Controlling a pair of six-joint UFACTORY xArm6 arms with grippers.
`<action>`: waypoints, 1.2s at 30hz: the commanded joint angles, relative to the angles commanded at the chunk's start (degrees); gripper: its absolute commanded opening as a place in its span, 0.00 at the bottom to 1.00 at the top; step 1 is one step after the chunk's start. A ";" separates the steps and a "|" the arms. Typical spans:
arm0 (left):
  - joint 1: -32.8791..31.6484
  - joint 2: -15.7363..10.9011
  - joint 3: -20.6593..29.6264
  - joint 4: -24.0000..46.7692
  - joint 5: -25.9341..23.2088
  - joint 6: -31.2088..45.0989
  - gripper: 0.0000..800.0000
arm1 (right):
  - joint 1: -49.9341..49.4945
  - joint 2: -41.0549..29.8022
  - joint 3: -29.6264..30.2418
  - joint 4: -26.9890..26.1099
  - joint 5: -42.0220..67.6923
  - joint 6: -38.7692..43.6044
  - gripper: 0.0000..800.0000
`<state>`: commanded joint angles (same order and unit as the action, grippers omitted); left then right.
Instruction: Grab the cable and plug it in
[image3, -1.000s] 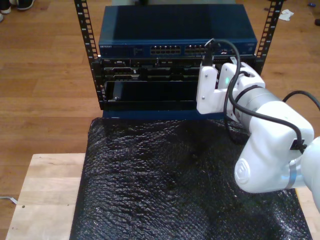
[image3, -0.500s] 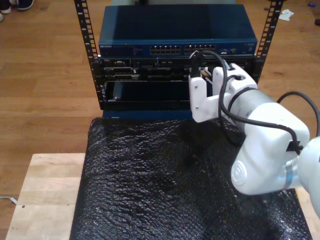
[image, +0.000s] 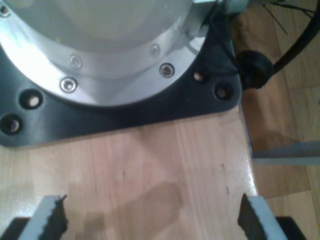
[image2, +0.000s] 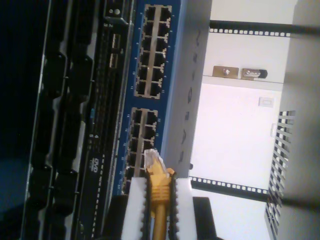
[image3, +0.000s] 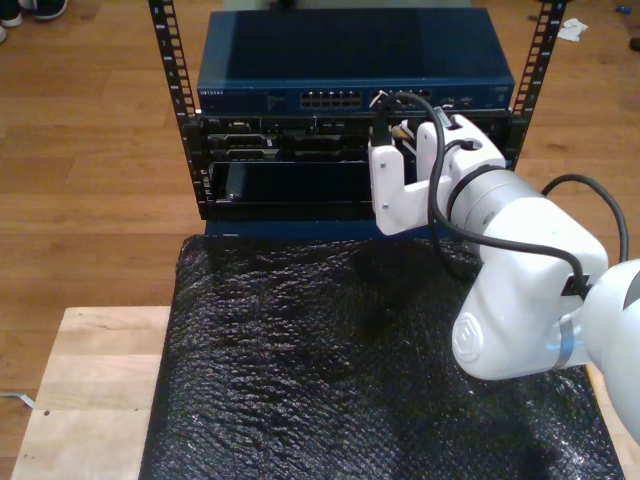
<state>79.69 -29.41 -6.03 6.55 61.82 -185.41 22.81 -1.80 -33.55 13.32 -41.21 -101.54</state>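
My second gripper (image2: 159, 200) is clamped on the cable (image2: 158, 200), its white pads pressing both sides of the orange-yellow boot while the small clear plug (image2: 151, 159) juts out past the fingertips, close to the lower bank of ports on the blue network switch (image2: 172, 75) but not seated in any port that I can make out. In the exterior view the same gripper (image3: 408, 135) hangs in front of the switch (image3: 355, 60), toward that view's right, with a speck of yellow cable (image3: 402, 127) between the white fingers and a black robot cable (image3: 432, 170) looping over the arm. The switch sits at the top of a black rack (image3: 185, 130) whose perforated rails rise on either side, with darker equipment and an open bay (image3: 300, 185) beneath it. In front of the rack a light wooden table (image3: 90, 390) is covered mostly by crinkled black bubble-wrap sheeting (image3: 330, 370), bare wood left along the exterior view's left. The room's floor (image3: 90, 160) is warm brown wooden boards. My first gripper (image: 152, 215) is spread wide with nothing between its toothed black pads (image: 56, 216), hovering over pale wood beside a black base plate (image: 125, 117) carrying a round metal arm base (image: 105, 50).
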 joint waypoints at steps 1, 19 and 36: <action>0.00 0.00 0.00 0.09 0.00 0.00 1.00 | 0.00 0.09 -0.18 0.00 -0.26 0.00 0.00; 0.00 0.00 0.00 0.00 0.00 0.00 1.00 | -0.18 10.11 -3.78 1.05 -11.69 1.76 0.00; 0.00 0.00 0.00 0.00 0.00 0.00 1.00 | -0.18 16.97 -8.97 1.93 -17.67 6.77 0.00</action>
<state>79.69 -29.41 -6.03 6.55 61.82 -185.41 22.64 15.16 -42.52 15.25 -58.88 -94.77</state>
